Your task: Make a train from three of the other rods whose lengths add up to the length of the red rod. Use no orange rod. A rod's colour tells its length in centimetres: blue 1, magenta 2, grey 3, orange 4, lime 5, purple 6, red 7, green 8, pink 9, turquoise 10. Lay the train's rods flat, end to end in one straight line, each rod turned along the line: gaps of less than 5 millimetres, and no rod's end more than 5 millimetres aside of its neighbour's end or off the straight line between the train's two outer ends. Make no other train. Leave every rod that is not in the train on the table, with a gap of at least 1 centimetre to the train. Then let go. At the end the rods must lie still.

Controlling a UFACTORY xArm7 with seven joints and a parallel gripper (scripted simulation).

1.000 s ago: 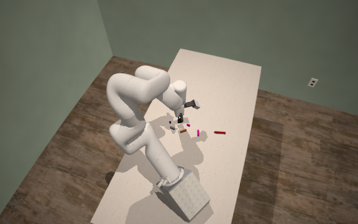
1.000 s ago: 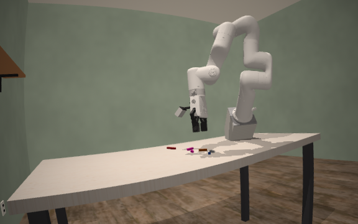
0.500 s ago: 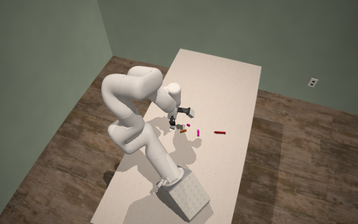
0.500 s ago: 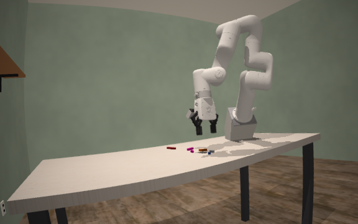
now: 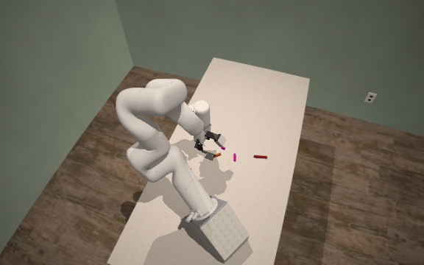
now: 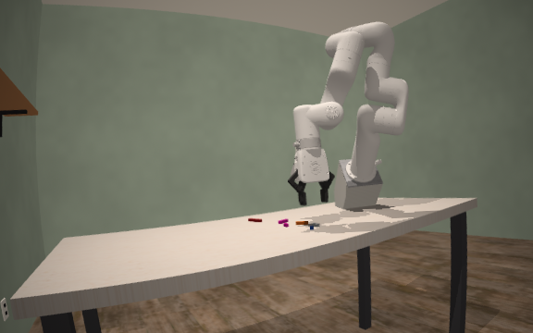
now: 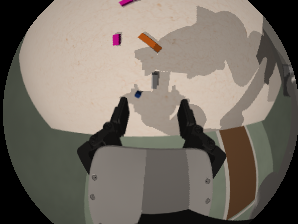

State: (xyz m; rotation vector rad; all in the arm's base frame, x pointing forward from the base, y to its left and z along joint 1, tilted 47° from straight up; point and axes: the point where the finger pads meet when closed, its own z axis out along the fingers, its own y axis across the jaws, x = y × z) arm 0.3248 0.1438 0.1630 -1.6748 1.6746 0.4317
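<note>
My gripper (image 6: 314, 203) (image 7: 153, 105) is open and empty above the table. In the wrist view a grey rod (image 7: 155, 80) (image 6: 314, 225) and a small blue rod (image 7: 138, 94) (image 6: 312, 228) lie just beyond its fingertips; the arm hides both in the top view. An orange rod (image 5: 217, 154) (image 6: 302, 223) (image 7: 150, 42) lies beside the grey one. A short magenta rod (image 5: 223, 148) (image 6: 286, 225) (image 7: 117, 39) lies apart. A longer magenta line (image 5: 235, 157) (image 6: 283, 221) (image 7: 126, 2) may be two rods end to end; too small to tell. The red rod (image 5: 260, 157) (image 6: 254, 220) lies farther off.
The table (image 5: 260, 96) (image 6: 155, 254) carries the rods and the robot's base block (image 5: 223, 232) (image 6: 358, 194). The arm's shadows fall across the table around the grey and blue rods. A table edge lies beyond the red rod.
</note>
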